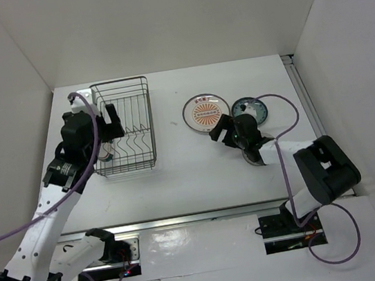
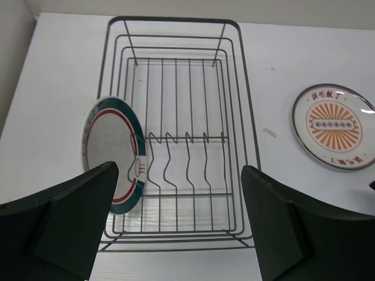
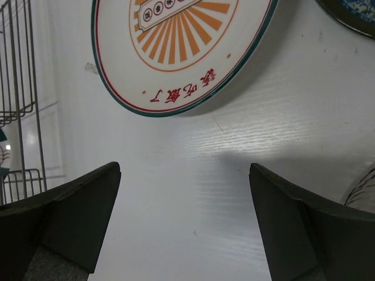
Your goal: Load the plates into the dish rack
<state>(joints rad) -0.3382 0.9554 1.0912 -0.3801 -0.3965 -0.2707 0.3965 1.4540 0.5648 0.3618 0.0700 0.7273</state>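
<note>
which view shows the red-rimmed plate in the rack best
Left wrist: the plate stands on edge at the left of the rack, face and rim clear. Top view shows only a sliver beside the left arm; right wrist catches at most an edge.

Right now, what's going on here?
Plates are being loaded into a dish rack. The left gripper hangs open over the rack, where a teal-red rimmed plate stands on edge. The right gripper, open, points at the orange sunburst plate lying flat on the table, the teal-blue plate beside it.
</note>
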